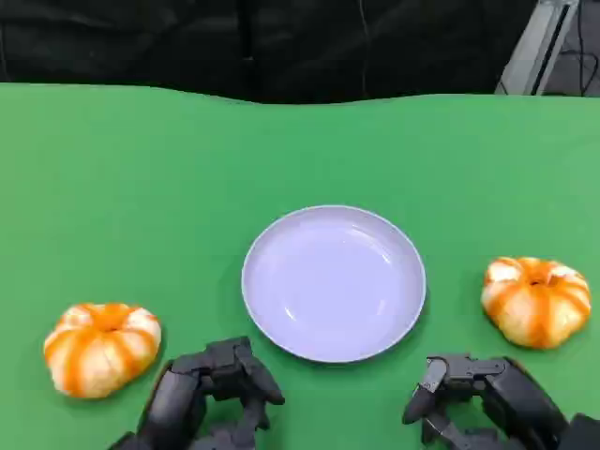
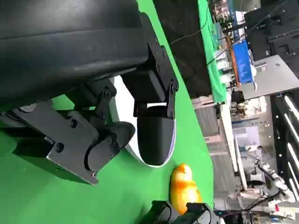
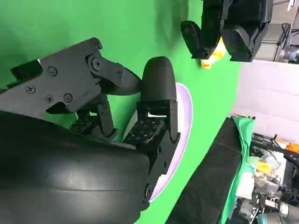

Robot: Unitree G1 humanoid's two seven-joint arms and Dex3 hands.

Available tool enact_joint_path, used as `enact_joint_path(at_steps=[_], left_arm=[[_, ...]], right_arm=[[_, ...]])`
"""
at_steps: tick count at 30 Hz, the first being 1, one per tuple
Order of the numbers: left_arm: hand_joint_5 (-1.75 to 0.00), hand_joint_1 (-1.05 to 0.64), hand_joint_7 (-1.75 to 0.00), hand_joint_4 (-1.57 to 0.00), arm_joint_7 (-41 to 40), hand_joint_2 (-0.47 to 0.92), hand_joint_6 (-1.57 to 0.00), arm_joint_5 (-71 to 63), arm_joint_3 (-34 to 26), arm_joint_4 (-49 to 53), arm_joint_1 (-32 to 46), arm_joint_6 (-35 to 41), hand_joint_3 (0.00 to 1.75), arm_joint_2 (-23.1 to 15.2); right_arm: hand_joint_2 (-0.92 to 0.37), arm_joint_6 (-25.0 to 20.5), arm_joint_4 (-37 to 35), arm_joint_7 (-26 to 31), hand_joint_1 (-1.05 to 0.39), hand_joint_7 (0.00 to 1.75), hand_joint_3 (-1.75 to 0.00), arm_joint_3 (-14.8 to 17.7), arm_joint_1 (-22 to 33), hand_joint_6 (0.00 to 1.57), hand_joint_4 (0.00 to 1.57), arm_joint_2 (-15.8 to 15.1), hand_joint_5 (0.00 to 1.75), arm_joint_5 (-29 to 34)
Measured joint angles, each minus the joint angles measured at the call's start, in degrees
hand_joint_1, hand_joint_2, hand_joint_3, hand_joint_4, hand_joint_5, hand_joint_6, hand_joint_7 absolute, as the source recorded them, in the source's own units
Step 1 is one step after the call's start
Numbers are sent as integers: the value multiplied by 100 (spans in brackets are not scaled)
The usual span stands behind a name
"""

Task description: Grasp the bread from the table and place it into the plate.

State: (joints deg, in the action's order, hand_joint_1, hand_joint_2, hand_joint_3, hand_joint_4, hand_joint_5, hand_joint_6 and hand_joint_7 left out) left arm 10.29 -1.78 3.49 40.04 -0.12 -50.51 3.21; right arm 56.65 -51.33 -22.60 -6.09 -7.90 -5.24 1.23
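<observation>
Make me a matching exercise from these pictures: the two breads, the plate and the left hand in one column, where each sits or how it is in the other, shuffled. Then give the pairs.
1. left bread
2. right bread
3. plate
4. left hand

A. centre of the green table, nothing in it
B. table's right side, just beyond the right hand
C. near edge, holding nothing
D. table's left side, beside the left hand

Pairs: 1-D, 2-B, 3-A, 4-C

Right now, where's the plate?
Head view: the plate sits empty on the green table, near the middle and centred between the two bread rolls, left one and right one, just ahead of both hands.
</observation>
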Motion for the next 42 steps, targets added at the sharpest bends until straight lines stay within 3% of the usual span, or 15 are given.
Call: enact_joint_path(at_steps=[20,23,26,28,33,35,39,42], left_arm=[[-143,-4,-115,-92,-20,54,-97,-21,9,1,0,-8,110,2],[-122,-4,-98,-93,-44,62,-99,-21,7,1,0,-37,97,3],[-43,-6,-21,-111,-45,76,-119,-8,3,1,1,-51,69,6],[-17,-9,-5,-113,-38,79,-117,30,3,-5,4,-51,61,11],[-2,-15,0,-105,71,78,-104,242,11,-165,68,-5,55,24],[-1,-21,0,-86,115,76,-84,262,16,-216,90,2,49,25],[0,-25,0,-76,196,79,-73,422,25,-372,160,20,40,28],[0,-38,0,-54,423,91,-48,655,54,-540,199,119,17,14]], right_arm=[[-66,5,-13,-24,-14,106,-85,0,0,84,82,0,139,-9],[-66,6,-12,-28,-15,106,-85,0,0,84,82,0,139,-10],[-66,7,-12,-24,-15,106,-86,0,0,84,83,0,139,-4],[-66,7,-12,-13,-15,106,-86,-1,0,84,83,0,139,2],[-66,7,4,1,-14,107,-86,-2,0,84,83,0,139,12],[-66,7,15,1,-14,108,-86,-3,0,84,83,0,139,11],[-66,7,27,0,-14,108,-86,-4,0,84,83,1,139,10],[-66,7,30,-7,-14,108,-86,-4,0,85,83,4,141,6]])
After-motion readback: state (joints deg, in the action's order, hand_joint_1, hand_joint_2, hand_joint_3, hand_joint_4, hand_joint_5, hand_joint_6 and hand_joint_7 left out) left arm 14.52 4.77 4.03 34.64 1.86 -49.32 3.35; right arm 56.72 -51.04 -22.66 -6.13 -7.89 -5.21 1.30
